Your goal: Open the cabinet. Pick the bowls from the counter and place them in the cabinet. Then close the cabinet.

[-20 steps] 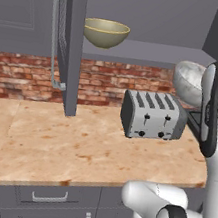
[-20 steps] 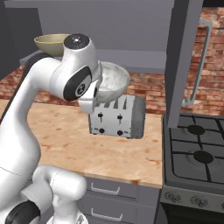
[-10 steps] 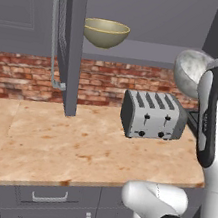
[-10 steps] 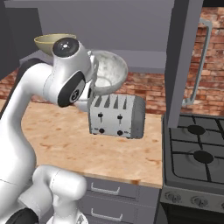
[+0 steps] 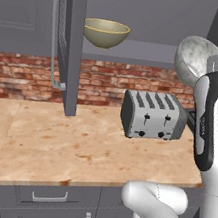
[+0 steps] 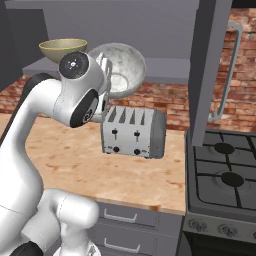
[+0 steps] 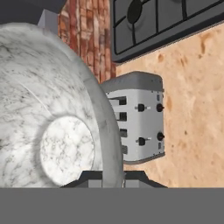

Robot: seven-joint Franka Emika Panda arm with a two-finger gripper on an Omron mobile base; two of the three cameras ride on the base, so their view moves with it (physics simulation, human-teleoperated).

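The tool (image 7: 113,177) was clamped on the rim of the white marbled bowl (image 6: 120,67), its two tips pinching the wall from inside and outside, as the hand view showed at its lower edge. That rim grip left the bowl (image 5: 196,58) tipped on its side, its hollow facing the hand camera; a grip on the thin edge was probably the only one narrow tips could get on so wide a dish.

The arm held the bowl high above the bench (image 5: 74,145), over the silver four-slot toaster (image 5: 153,115), at about the height of the open cabinet's (image 5: 162,19) shelf. I judge the carry went high to clear the toaster and meet the shelf level.

The olive-tan bowl (image 5: 106,32) sat upright on that shelf, towards the left door (image 5: 69,43), which stood swung out with its long bar handle (image 5: 54,40) facing the room. The right door (image 6: 212,65) was open too, hanging edge-on in front of the black gas hob (image 6: 225,175). So the opening step looked done and one bowl stowed.

The shelf to the right of the olive bowl appeared bare, which would suit the second bowl. The likely next need was to level the tilted bowl before letting go, lest it roll or knock its neighbour. Both doors then remained to be shut
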